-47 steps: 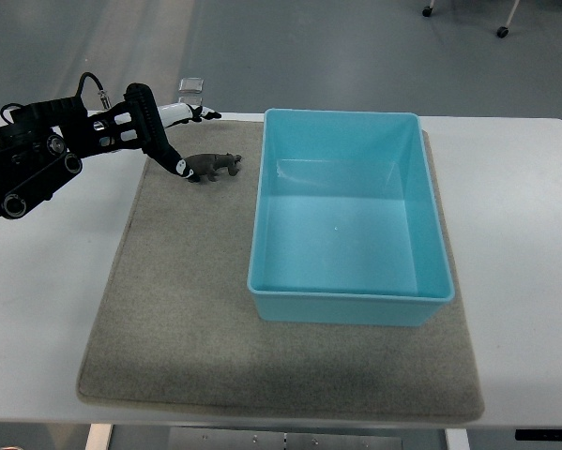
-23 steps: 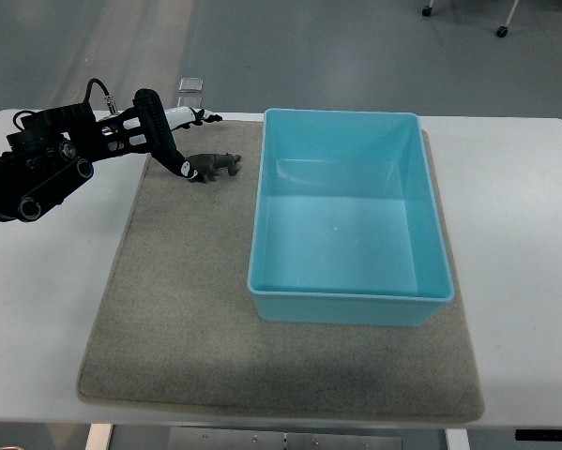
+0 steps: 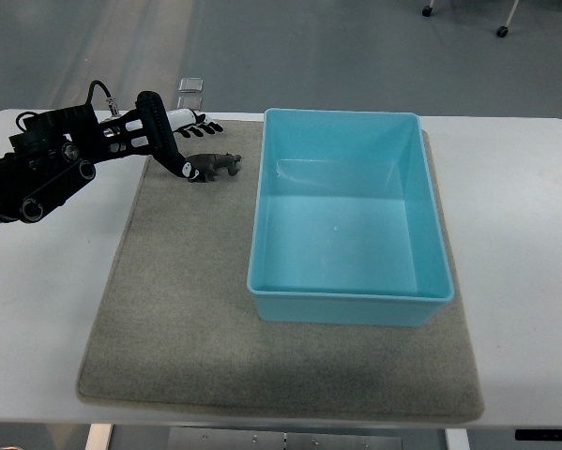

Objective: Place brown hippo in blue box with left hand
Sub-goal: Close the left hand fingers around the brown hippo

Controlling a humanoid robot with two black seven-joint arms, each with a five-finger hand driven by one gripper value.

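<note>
From my station I take the blue box (image 3: 349, 216) as my landmark. Far to its left, the left arm (image 3: 37, 173) comes in over the white worktop (image 3: 46, 300), black and jointed, with a thin cable looping above it. At its end the left hand (image 3: 173, 141) sits at the far left corner of the grey mat (image 3: 177, 309), still left of the box. The hand is spread and holding nothing: its upper fingers (image 3: 198, 120) stretch toward the box along the mat's far edge, and one lower finger angles down so its tip is at the rear of the brown hippo (image 3: 212, 166). I cannot tell whether that tip actually touches the toy or stops just short of it.

The hippo stands on the mat just left of the box's far left corner, apart from the box wall, its head pointing toward the box.

The box itself rests on the mat's right half, open side up, with nothing inside that I can see. To its right, only a narrow strip of mat shows before bare worktop. Beyond the worktop, past the box's far left corner, a small clear object (image 3: 191, 84) lies on the floor; I cannot make out what it is.
</note>
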